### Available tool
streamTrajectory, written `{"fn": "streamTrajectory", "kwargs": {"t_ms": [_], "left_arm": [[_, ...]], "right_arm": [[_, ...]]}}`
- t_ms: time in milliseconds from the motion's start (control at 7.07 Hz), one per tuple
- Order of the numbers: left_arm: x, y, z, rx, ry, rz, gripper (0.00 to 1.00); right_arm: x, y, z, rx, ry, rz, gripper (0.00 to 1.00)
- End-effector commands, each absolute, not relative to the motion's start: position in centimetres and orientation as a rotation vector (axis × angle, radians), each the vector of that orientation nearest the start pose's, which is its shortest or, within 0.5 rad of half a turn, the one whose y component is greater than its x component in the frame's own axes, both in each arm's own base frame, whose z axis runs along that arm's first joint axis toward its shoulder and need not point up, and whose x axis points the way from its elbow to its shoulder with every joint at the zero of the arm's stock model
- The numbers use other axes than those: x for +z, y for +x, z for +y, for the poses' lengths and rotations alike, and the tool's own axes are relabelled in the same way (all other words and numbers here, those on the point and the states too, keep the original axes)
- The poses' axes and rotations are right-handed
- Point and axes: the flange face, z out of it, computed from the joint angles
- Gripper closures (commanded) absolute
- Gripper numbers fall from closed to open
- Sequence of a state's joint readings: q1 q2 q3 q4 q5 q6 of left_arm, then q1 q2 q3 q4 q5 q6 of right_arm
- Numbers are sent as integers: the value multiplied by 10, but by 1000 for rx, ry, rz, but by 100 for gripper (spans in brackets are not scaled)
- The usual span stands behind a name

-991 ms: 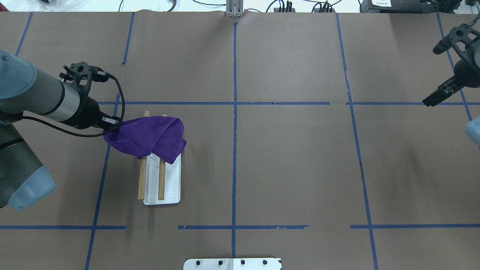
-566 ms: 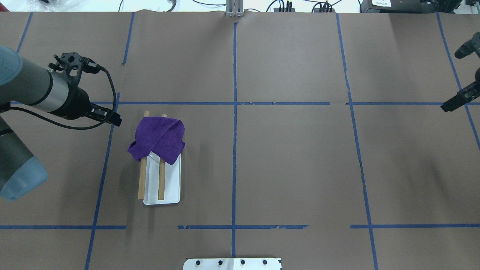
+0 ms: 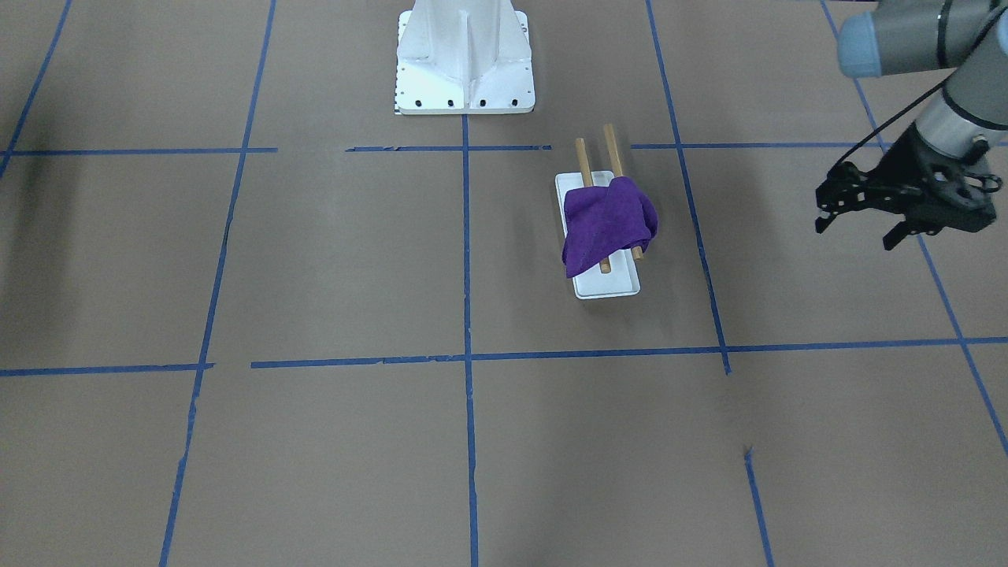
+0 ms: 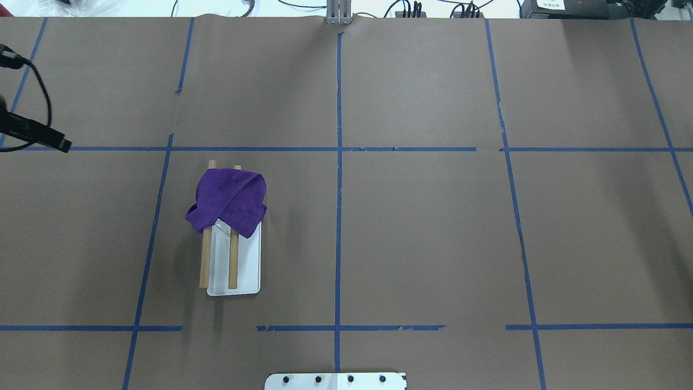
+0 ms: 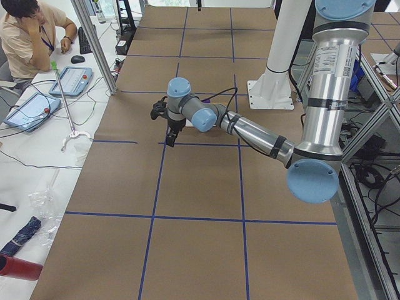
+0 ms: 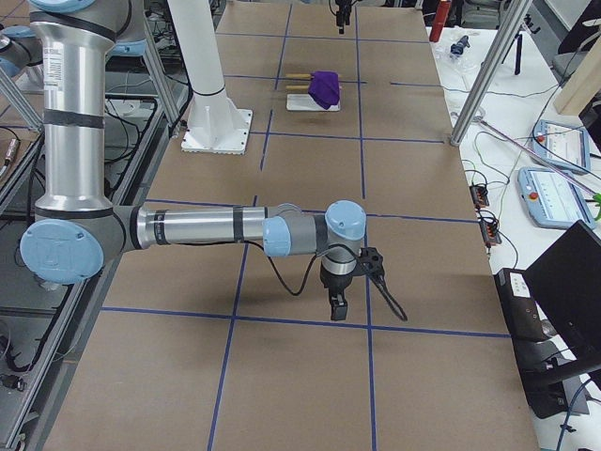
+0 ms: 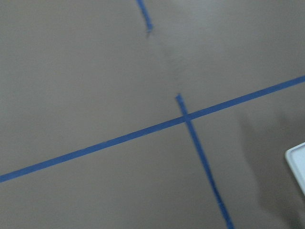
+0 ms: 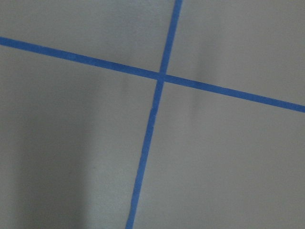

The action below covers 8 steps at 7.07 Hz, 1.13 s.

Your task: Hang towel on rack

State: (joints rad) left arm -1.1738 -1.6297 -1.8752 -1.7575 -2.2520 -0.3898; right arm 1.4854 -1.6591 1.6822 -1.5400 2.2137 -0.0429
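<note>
surface: the table (image 4: 422,227) is covered from edge to edge with flat, dull brown paper.
grid: blue tape (image 4: 339,216) runs in long lines both along and across the top, dividing it into large rectangles; several lines show gaps or torn ends.
rack: the rack (image 4: 248,268) stands on its flat white base in the robot's left half of the top, about midway between the robot's edge and the far edge, its long side pointing towards the far edge.
pedestal: a white bolted pedestal (image 4: 335,381) sits at the middle of the robot's edge.
</note>
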Motion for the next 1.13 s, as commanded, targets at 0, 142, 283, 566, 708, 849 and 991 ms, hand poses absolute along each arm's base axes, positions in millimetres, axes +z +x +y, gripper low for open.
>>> {"fn": "streamTrajectory", "kwargs": {"t_ms": [0, 142, 283, 566, 708, 849, 991], "left_arm": [[524, 41, -509, 137, 147, 773, 0], [576, -8, -495, 208, 161, 744, 0], [604, -41, -489, 203, 160, 732, 0], [635, -58, -455, 154, 117, 735, 0], [632, -61, -454, 144, 120, 733, 0], [625, -61, -459, 142, 126, 731, 0], [630, -62, -456, 136, 116, 727, 0]], "right_arm": [[676, 71, -430, -34, 7, -713, 0], [679, 74, -426, -20, 2, -715, 0], [678, 74, -427, -11, 0, -717, 0], [675, 73, -429, -12, 6, -732, 0], [673, 73, -431, -13, 10, -732, 0], [671, 73, -433, -16, 16, -732, 0], [671, 73, -433, -16, 16, -732, 0]]}}
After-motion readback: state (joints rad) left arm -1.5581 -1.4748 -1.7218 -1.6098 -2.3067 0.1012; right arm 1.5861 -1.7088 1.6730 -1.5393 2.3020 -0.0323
